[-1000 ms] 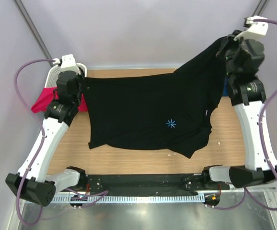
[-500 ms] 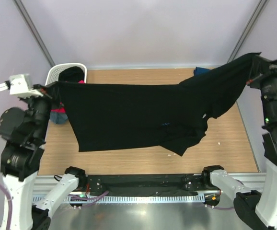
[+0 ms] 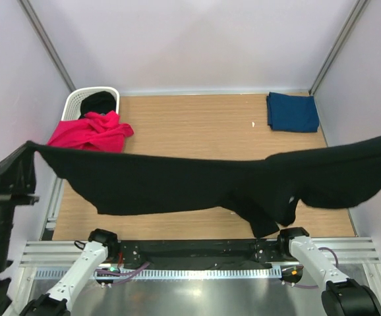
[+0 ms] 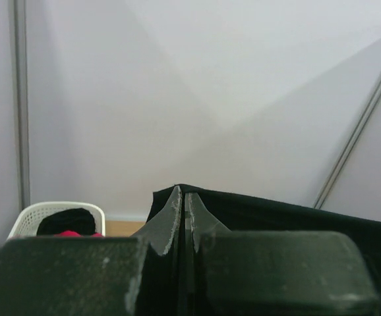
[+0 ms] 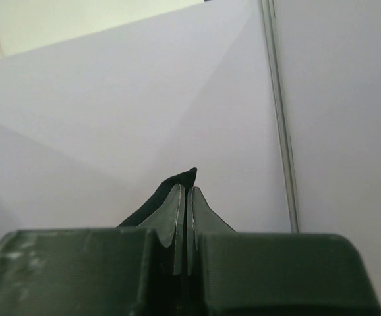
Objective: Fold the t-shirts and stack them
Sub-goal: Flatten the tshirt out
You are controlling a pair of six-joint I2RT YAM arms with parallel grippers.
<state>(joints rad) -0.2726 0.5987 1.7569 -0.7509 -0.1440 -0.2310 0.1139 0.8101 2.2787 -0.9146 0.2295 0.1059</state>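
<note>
Clearly, the left gripper (image 4: 183, 197) is clamping a corner of the black t-shirt (image 3: 177, 181), as its wrist camera is showing; the magenta t-shirt (image 3: 88, 133) is lying against the basket (image 3: 78, 100); only the top view is showing the black cloth hanging stretched above the table (image 3: 197, 125) and the navy t-shirt (image 3: 293, 112) far right; the right gripper (image 5: 183, 195) is pinching the other end.

No legible text anywhere

Left arm (image 3: 75, 276) and right arm (image 3: 309, 257): white shells, black joints, purple cables (image 3: 130, 269). Left pincer (image 4: 182, 210) and right pincer (image 5: 182, 214): dark scuffed blocks, pale grey tapered fingers.
</note>
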